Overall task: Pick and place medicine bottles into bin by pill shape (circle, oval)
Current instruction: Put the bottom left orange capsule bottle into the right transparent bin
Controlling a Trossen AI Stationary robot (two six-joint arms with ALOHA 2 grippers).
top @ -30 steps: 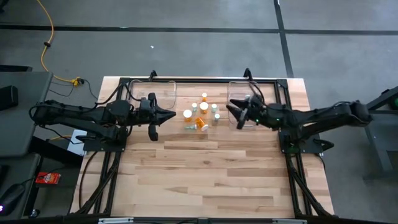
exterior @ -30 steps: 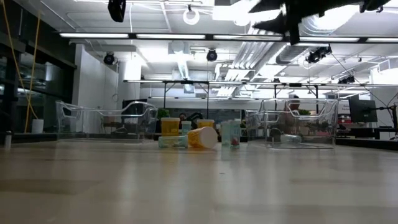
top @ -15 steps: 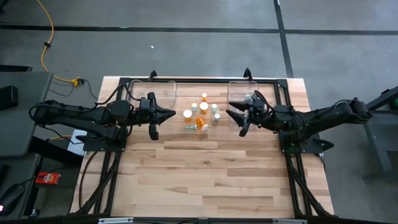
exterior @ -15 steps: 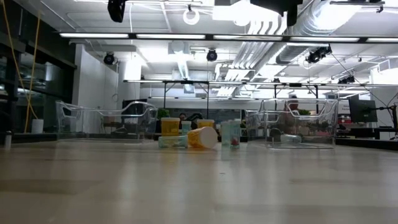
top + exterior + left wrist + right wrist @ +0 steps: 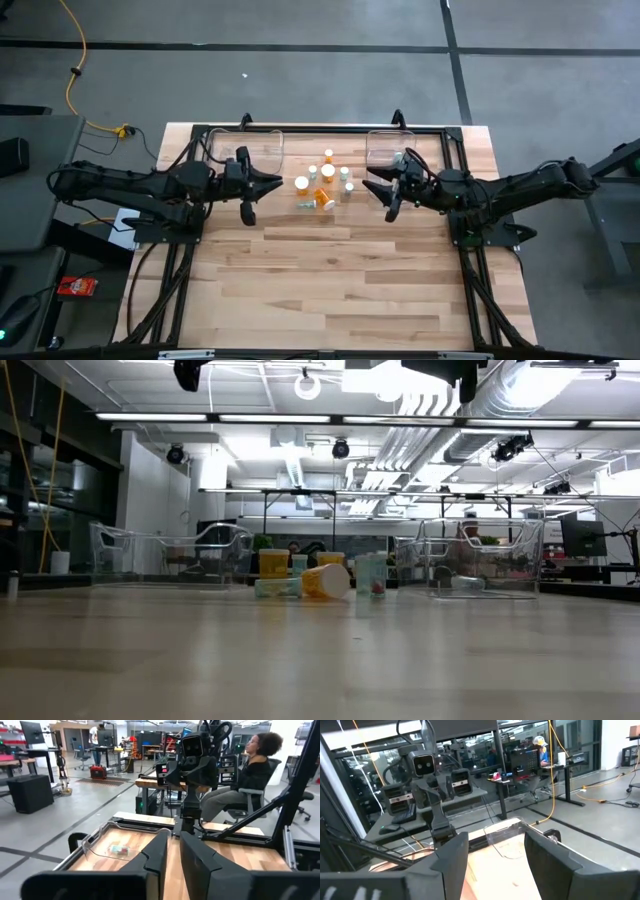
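Note:
Several small white-capped medicine bottles stand clustered at the table's far middle. An orange one lies on its side among them. One more bottle lies on the floor of the clear right bin. The clear left bin stands at the far left. My left gripper hovers level to the left of the cluster; in the left wrist view its fingers stand a narrow slit apart, holding nothing. My right gripper hovers level to the cluster's right, open and empty.
A black frame runs along the table's far edge and down both sides. Bare wood stretches from the bottles to the near edge. Beyond the table a person sits on a chair.
My right gripper has risen a little, drawn slightly toward the near edge away from the right bin, and rolled about its own line. The bottles have stayed put.

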